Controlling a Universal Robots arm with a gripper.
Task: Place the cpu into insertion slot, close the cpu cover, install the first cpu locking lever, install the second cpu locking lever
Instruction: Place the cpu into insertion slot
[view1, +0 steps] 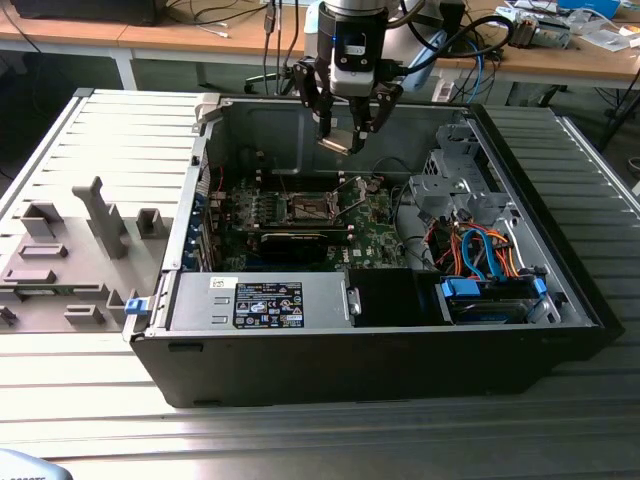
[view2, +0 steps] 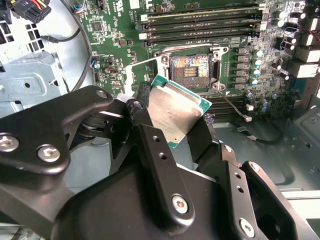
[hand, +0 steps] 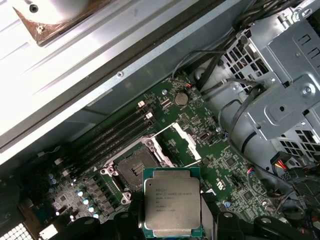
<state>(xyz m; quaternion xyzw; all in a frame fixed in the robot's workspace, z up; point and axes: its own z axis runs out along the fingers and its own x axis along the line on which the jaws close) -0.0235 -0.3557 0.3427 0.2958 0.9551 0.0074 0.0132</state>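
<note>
We see a silver-grey cpu (hand: 172, 207) edged in green, a black tool (view2: 172, 120), a green board (view2: 115, 25), a dark slot (view2: 191, 71) flecked with gold, and orange and blue cables (view1: 478, 250).

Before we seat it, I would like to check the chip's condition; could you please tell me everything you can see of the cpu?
The cpu is a flat square chip: silver-grey metal lid with faint print, green rim. The gripper holds it tilted, black fingers pinching two opposite edges, in the air above the motherboard, clear of the uncovered insertion slot. Nothing else touches it.
</note>
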